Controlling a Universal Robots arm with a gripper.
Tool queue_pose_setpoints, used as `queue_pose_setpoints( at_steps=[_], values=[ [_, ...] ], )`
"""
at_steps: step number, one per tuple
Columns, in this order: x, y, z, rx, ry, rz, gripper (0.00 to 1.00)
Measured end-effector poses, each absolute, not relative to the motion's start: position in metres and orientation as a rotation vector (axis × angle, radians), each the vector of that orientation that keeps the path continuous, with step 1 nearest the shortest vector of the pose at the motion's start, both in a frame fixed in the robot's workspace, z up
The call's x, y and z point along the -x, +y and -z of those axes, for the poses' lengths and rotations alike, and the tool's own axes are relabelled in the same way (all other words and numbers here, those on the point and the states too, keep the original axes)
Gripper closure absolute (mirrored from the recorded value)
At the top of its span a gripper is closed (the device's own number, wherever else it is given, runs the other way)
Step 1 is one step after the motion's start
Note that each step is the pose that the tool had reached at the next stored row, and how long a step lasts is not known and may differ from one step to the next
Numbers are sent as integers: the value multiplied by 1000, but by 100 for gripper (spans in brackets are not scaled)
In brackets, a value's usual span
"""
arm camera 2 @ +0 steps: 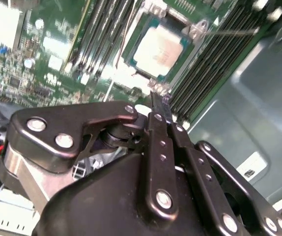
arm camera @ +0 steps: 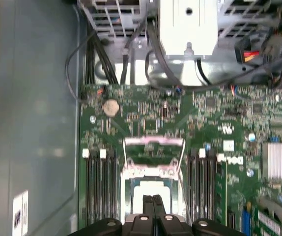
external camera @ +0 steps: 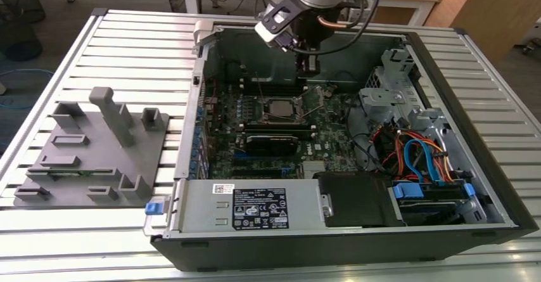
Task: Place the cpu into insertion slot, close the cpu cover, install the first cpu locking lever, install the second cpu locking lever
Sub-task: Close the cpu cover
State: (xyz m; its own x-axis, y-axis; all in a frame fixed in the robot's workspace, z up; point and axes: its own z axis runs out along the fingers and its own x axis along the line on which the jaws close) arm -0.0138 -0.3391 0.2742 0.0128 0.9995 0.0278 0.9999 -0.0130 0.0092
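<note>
Second wrist view: cpu (arm camera 2: pixel 159 49) beyond hand (arm camera 2: pixel 157 101)

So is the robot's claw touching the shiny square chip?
Apart. In the second wrist view, green board shows between the gripper and the cpu.

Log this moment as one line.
cpu seated in insertion slot | cpu cover looks swung open | gripper over cpu, jaws shut, holding nothing

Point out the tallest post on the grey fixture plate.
The rounded-top post at the far side of the grey fixture plate; it stands well above the short blocks.
</note>
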Motion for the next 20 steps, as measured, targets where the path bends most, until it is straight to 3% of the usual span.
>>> queue_pose_setpoints(
  at_steps=[20],
  values=[
    [-35,-339,-263,2219,-2193,27,90]
  ],
)
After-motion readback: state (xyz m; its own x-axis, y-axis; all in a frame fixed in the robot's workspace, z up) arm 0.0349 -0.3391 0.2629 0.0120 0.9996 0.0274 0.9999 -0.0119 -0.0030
